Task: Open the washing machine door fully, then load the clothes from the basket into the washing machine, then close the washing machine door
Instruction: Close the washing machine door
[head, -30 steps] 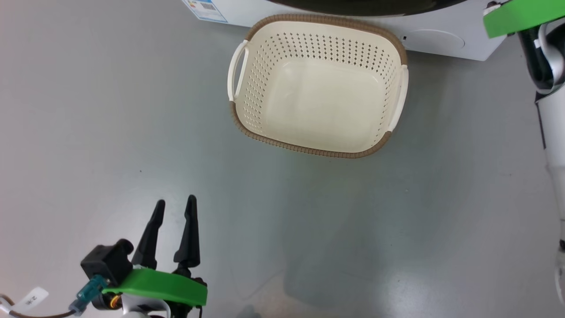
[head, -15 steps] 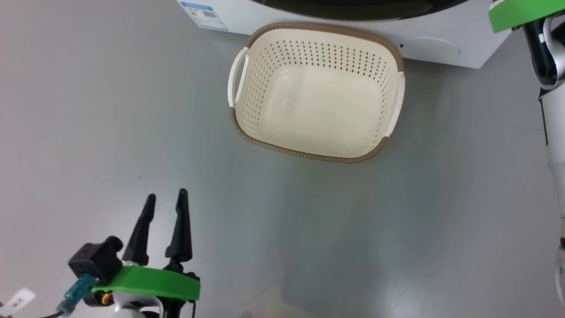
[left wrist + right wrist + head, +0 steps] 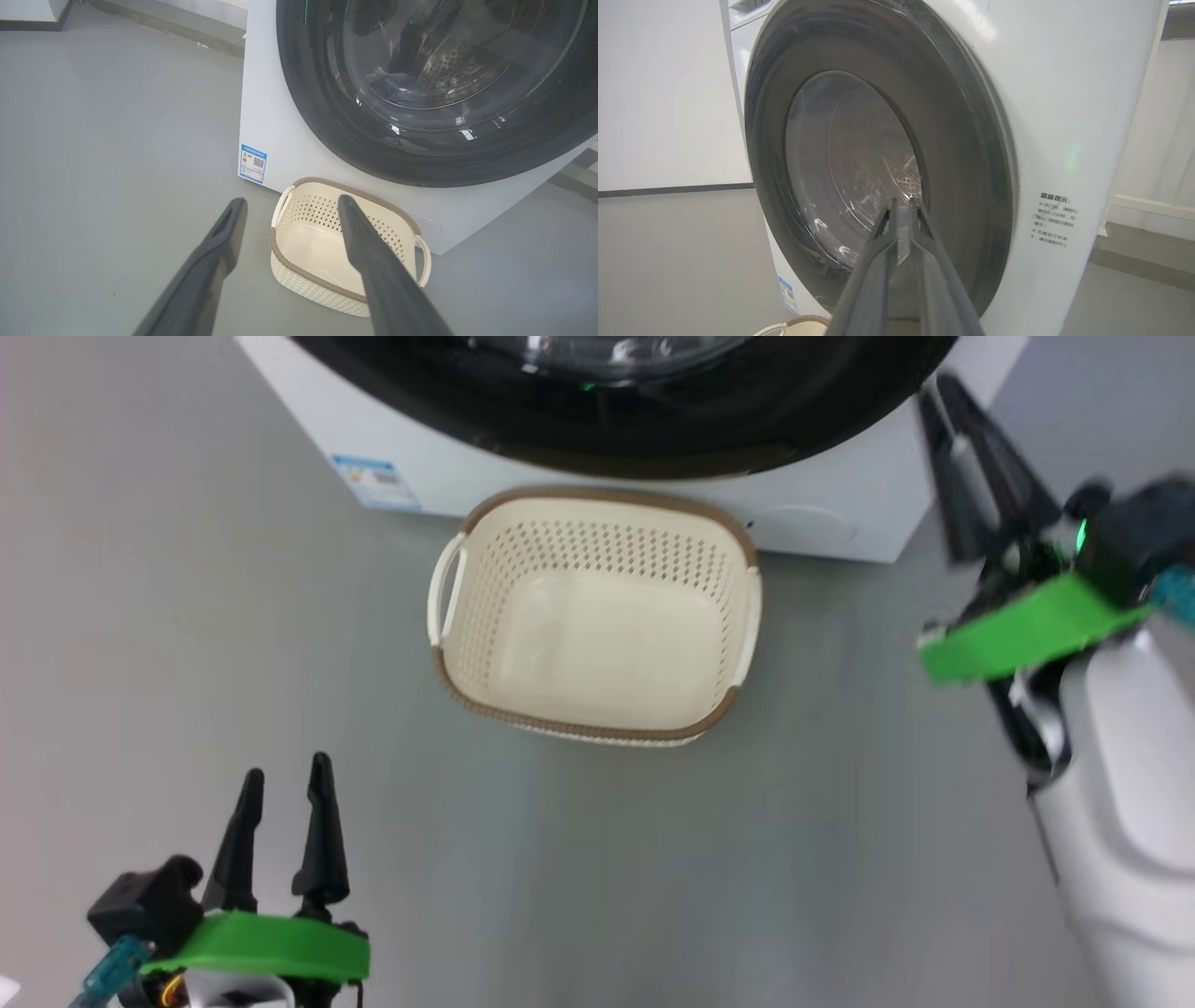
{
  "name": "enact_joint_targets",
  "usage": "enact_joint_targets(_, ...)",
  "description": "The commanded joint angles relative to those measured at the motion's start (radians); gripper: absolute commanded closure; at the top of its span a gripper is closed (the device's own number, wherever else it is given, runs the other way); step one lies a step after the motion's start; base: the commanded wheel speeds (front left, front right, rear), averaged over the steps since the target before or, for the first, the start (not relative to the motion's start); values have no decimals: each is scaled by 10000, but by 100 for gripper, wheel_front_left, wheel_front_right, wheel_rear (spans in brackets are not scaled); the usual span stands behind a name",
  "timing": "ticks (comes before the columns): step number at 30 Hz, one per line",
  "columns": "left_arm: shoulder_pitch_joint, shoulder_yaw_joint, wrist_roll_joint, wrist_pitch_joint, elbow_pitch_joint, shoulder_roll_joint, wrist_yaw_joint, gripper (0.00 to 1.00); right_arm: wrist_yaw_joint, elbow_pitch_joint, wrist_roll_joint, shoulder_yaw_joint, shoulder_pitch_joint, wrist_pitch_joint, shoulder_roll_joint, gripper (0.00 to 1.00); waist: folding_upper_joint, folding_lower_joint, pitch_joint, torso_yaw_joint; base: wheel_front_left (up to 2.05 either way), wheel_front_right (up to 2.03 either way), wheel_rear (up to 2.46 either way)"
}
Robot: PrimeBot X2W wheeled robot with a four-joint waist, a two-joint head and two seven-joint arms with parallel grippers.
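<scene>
I'm seeing left tool (image 3: pixel 285 775) hanging released, basket (image 3: pixel 597 537) ahead of it; right tool (image 3: pixel 901 207) clenched, pointing at closed washing machine door (image 3: pixel 957 154).

My head camera's high up, tipped steeply down at the floor (image 3: pixel 187 663), the basket (image 3: pixel 481 607) dead centre, the washing machine (image 3: pixel 439 485) clipped at the top. My left wrist camera sits well above the basket, further back, facing the washing machine door (image 3: pixel 308 107) from front-left. Right wrist camera's near, looking across that door from its right. All three catch door and basket.
</scene>
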Motion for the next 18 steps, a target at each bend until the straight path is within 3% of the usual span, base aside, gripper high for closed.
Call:
enact_joint_targets(1,221,430,55,-65,-138,185,-122,0,-59,-378,122,120,626,37,226,0,0,1,-936,-799,0,0,0)
enact_joint_targets(9,992,1174,336,-65,59,185,-373,0,-59,-865,43,-83,3454,37,734,0,0,1,-2407,-1917,0,0,0)
enact_joint_targets(18,1864,1530,800,-65,116,185,-385,0,-59,-1152,149,-404,5591,37,1361,0,0,1,-3557,-2878,0,0,0)
